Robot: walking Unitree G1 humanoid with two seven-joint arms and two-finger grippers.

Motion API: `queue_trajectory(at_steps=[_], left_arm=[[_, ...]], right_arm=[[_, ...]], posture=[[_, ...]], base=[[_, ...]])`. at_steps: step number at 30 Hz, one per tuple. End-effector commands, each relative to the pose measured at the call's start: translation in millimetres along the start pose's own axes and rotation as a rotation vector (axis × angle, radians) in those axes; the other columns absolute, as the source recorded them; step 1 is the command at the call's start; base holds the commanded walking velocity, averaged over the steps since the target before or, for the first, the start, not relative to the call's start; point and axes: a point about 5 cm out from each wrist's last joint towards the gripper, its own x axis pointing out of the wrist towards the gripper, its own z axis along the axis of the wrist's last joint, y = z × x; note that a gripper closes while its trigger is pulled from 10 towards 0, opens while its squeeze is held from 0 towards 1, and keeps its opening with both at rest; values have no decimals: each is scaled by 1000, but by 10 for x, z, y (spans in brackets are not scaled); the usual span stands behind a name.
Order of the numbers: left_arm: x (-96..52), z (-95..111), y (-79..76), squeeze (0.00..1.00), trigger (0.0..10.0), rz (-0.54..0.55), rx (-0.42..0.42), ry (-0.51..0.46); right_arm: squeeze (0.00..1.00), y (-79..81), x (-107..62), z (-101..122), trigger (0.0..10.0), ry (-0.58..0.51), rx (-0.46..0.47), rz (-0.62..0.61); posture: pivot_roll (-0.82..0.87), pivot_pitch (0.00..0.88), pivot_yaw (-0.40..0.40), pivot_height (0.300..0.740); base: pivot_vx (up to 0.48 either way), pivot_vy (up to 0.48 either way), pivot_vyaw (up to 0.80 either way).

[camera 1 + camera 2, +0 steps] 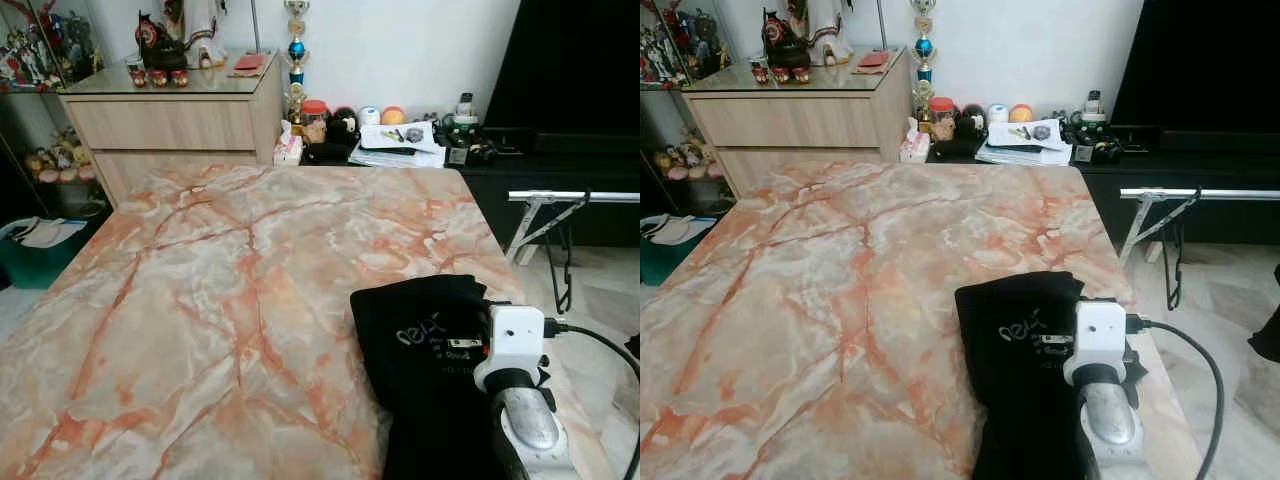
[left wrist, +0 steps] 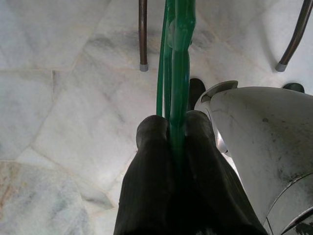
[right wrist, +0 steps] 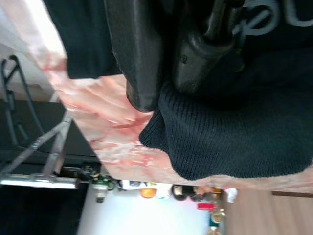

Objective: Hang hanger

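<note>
Left eye view: we see a black garment lying on the marble-patterned table, near its right edge. Pale lettering is printed on the cloth; it sits at an angle and partly under the arm, and we cannot read it. Our right arm reaches over the garment, a white camera block on its wrist with a black cable trailing off to the right.

Right wrist view: we see the right gripper from close, its two black fingers raised above the table at the garment's ribbed knit edge. A fold of cloth may lie between them, but we cannot tell if they pinch it or stand slightly apart. Part of the pale lettering appears at one corner, again unreadable.

Left wrist view: this adds what the eye views lack. The left gripper hangs low over the pale tiled floor, fingers pressed together on a green hanger, whose thin plastic bars run on past the fingertips. Chair legs stand on the tiles beyond.

Far side of the table: a wooden dresser with figurines, a trophy, and a metal drying rack at right.
</note>
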Motion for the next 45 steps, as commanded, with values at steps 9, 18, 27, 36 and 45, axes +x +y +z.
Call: queue_trajectory(at_steps=[9,18,27,36,45], left_arm=[[28,-44,-307,0,10000,-36,28,44],[45,24,-337,0,10000,-37,30,35],[60,107,-300,0,10000,-34,48,23],[1,12,57,0,10000,-13,48,31],[-68,-89,301,0,10000,5,31,47]], right_arm=[[1000,77,-99,19,10000,12,11,25],[1000,84,-194,-11,10000,15,-21,17],[494,67,-331,-71,10000,17,12,-48],[0,87,-303,-78,10000,12,12,-61],[0,125,-287,-60,10000,-5,17,-53]], posture=[[63,46,32,740],[66,42,27,740],[62,27,30,740],[62,7,38,740],[70,8,37,740]], base=[[0,0,0],[0,0,0],[0,0,0],[0,0,0],[0,0,0]])
